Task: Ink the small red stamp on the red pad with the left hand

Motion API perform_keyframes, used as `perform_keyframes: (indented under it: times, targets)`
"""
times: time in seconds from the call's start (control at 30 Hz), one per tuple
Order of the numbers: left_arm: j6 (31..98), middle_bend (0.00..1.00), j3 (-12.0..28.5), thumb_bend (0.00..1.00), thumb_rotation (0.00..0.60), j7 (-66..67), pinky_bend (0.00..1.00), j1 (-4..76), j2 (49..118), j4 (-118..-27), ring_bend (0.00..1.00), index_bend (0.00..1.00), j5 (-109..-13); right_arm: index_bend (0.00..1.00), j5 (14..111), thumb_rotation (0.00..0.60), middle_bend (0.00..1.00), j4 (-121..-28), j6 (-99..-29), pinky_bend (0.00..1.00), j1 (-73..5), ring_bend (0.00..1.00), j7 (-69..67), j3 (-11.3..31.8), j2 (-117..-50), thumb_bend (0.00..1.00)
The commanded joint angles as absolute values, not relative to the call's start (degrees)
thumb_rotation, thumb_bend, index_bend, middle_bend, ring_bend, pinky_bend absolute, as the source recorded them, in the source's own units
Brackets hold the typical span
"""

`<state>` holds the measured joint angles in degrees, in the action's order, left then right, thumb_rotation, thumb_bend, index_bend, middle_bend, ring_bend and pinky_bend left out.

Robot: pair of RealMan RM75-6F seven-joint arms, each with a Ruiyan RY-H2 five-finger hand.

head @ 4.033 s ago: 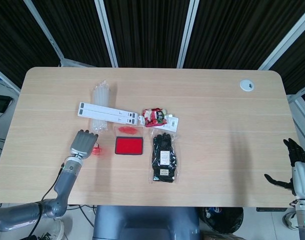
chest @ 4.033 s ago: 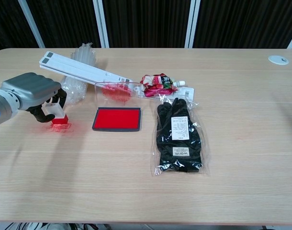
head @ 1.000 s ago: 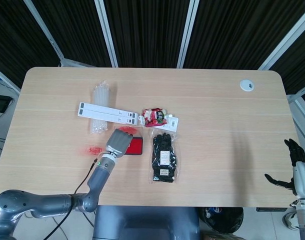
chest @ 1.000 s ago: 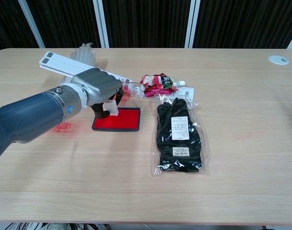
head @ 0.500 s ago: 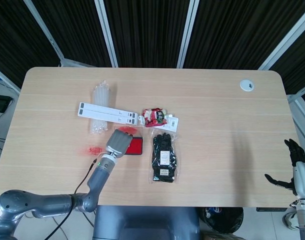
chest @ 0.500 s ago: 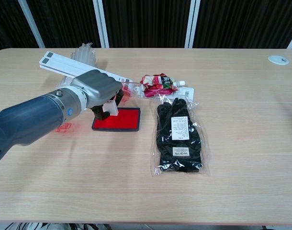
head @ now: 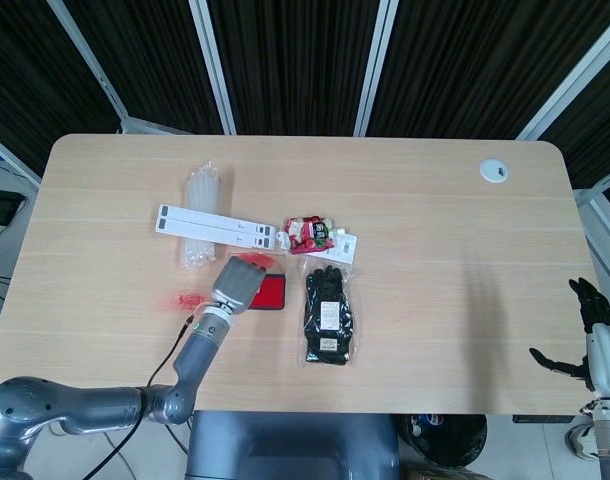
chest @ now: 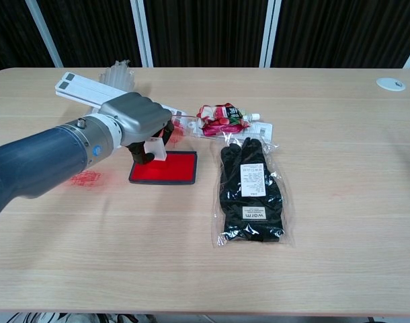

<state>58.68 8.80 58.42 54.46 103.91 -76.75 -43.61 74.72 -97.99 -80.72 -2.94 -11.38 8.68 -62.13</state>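
Note:
The small stamp [chest: 155, 149], a clear block, is pinched in my left hand [chest: 134, 121] over the left part of the red ink pad [chest: 171, 168]. Its red base is hidden by my fingers, and I cannot tell whether it touches the pad or hangs just above it. From the head view my left hand [head: 240, 282] covers the left half of the red pad [head: 274, 293], and the stamp is hidden. My right hand [head: 597, 338] hangs off the table's right front corner, fingers apart, holding nothing.
A bagged pair of black gloves [chest: 252, 192] lies right of the pad. Behind the pad are its clear lid [chest: 181, 126], a red snack packet [chest: 222, 116], white bars [chest: 101, 93] and clear tubes [chest: 116, 73]. A red ink smudge [chest: 84, 177] marks the table at left.
Four seconds ago my left hand gripped the stamp at the smudge on the left; it has carried it to the pad. In the last half second the stamp rose slightly.

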Motion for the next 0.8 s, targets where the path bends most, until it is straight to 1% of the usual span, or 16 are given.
perform_keyframes:
  times: [0.03,0.8]
  targets:
    - [58.80,0.73,8.76,0.55,0.600,58.59,0.67,54.56,103.68,-77.08,0.59,0.71,-43.42,0.00,74.73,0.600,0.00,-97.99,-80.72,0.20,-2.93,0.00,-11.40,8.68,-62.14,0.12]
    - [58.25,0.73,6.76,0.55,0.600,59.11,0.67,54.64,104.94,-75.06,0.59,0.71,-42.02,0.00,74.67,0.600,0.00,-97.87,-80.56,0.20,-2.94,0.00,-11.50,8.64,-62.13,0.12]
